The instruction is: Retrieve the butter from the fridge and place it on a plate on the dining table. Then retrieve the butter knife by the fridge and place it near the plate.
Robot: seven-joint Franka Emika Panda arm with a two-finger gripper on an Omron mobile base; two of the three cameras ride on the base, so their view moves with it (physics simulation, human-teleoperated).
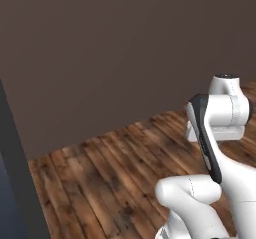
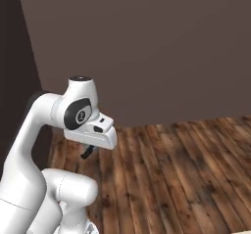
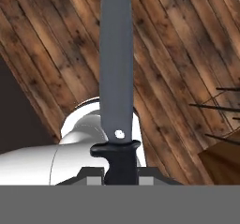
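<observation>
The butter knife [image 3: 116, 78] stands up the middle of the hand view, its long grey blade pointing away over the floor and its black handle [image 3: 121, 164] at the bottom. My gripper [image 3: 121, 180] is shut on that handle. From the right base view the white hand [image 2: 93, 132] hangs low over the floor with a dark tip [image 2: 87, 152] poking out beneath it. The left base view has the hand [image 1: 216, 130] at the right, behind the arm's dark-striped link. The butter, the plate and the dining table are out of view.
Brown wooden floorboards [image 1: 110, 173] stretch ahead to a plain dark brown wall [image 2: 147, 47]. A tall dark panel [image 1: 12, 173] rises along the left edge. A brown wooden piece with thin dark bars [image 3: 222, 153] lies at the right of the hand view.
</observation>
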